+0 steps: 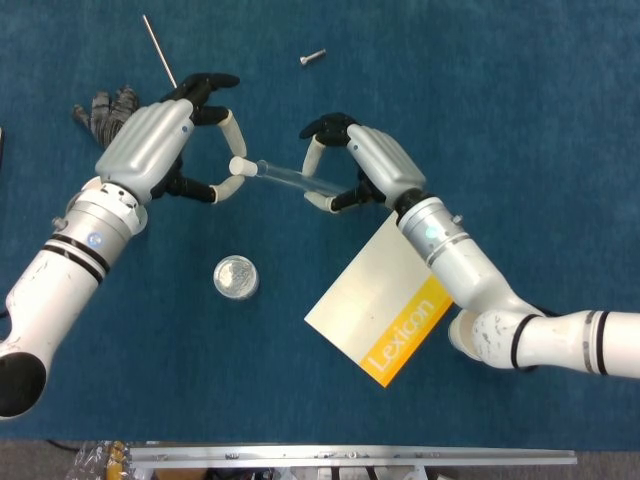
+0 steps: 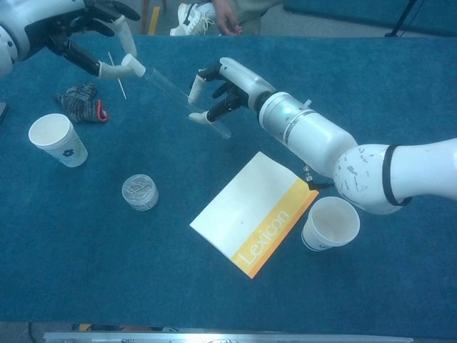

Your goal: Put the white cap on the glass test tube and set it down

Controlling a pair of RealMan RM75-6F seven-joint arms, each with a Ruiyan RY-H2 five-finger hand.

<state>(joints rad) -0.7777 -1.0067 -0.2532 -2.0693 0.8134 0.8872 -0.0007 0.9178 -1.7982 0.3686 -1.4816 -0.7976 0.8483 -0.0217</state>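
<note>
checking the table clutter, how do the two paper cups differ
The left paper cup carries a small blue print on its side; the right paper cup shows only a faint mark. The left one stands in the open near the bundle of gloves; the right one stands beside the booklet, below the right arm. In the head view, each is largely hidden by an arm. Both are white, upright and look empty.
</note>
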